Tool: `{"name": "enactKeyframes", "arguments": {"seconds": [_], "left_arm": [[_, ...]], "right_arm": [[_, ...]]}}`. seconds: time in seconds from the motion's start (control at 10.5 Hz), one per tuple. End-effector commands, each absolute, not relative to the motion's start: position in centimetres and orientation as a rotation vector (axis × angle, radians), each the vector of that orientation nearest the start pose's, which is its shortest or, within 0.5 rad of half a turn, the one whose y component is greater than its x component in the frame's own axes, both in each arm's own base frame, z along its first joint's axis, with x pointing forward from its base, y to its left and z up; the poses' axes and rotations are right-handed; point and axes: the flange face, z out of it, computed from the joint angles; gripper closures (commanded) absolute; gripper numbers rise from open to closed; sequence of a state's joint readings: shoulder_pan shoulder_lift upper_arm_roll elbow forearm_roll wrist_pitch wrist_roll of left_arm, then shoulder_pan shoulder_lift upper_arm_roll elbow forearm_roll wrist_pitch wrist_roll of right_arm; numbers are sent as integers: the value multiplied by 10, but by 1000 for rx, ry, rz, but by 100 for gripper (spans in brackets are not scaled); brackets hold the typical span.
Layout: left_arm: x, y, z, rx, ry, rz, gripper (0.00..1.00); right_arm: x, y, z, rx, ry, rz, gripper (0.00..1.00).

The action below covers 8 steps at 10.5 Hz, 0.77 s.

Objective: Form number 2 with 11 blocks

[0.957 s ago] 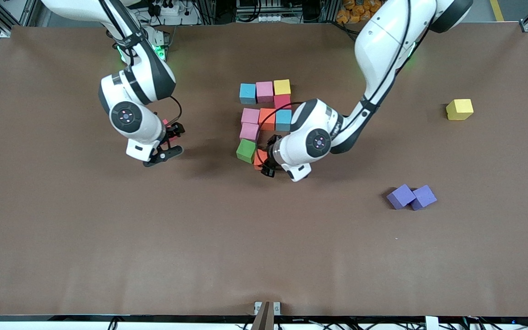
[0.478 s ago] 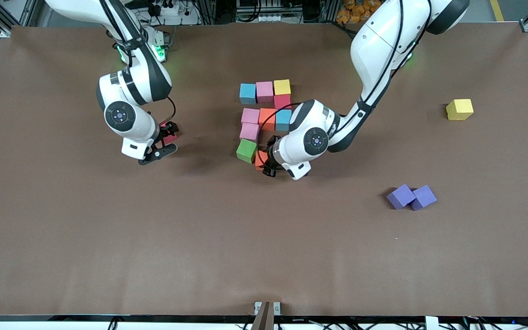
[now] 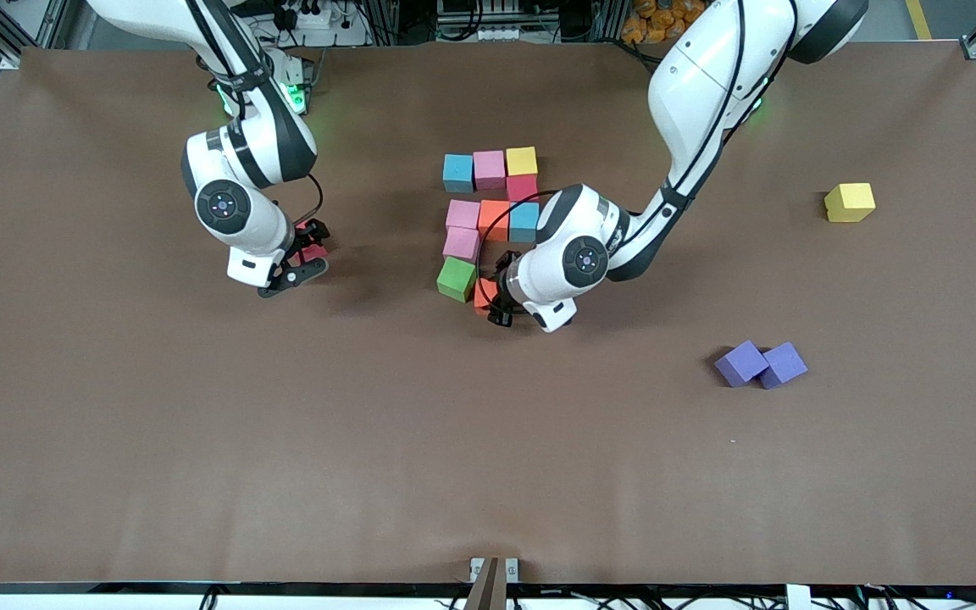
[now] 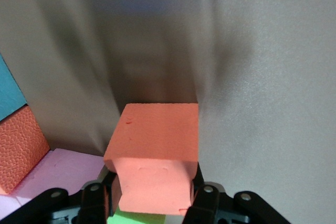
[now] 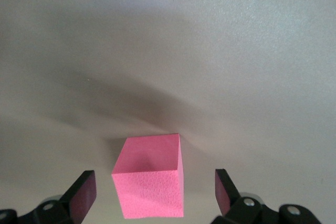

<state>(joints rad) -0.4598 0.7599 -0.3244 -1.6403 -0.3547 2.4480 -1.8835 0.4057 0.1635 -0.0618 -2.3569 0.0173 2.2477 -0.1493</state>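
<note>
Brown table (image 3: 200, 474), big and flat. Partial number 2 (image 3: 492, 216) mid-table, nine cubes counted; lone yellow cube (image 3: 850, 202) and two purple cubes (image 3: 761, 364) toward left arm's end. Foam: light, squashy, grippy, so pinch flat side faces. Left gripper (image 4: 152, 205) clamps orange cube (image 4: 155, 156) beside green. Right gripper (image 5: 155, 195) wide apart, straddling pink cube (image 5: 149, 182), probably untouched.

High front camera (wrist cameras close) faces robots.

Matte foam blocks (image 3: 489, 169), glossy plastic arms (image 3: 700, 85)
</note>
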Motion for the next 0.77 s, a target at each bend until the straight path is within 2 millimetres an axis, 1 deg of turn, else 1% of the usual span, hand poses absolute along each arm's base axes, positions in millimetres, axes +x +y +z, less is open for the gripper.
{"name": "enactKeyframes", "arguments": {"seconds": [0.0, 0.19, 0.38, 0.48, 0.67], "left_arm": [[502, -468, 196, -2392, -2179, 689, 91], [500, -470, 196, -2395, -2177, 692, 90], [498, -472, 197, -2387, -2181, 693, 90], [497, -473, 197, -2388, -2178, 695, 90], [495, -475, 196, -2391, -2175, 693, 90]], "right_arm": [[431, 159, 235, -3014, -751, 402, 0], [424, 159, 226, -3007, -773, 382, 0], [414, 157, 217, -3003, -751, 384, 0], [412, 159, 215, -3004, -760, 363, 0], [408, 156, 208, -3008, -757, 353, 0]]}}
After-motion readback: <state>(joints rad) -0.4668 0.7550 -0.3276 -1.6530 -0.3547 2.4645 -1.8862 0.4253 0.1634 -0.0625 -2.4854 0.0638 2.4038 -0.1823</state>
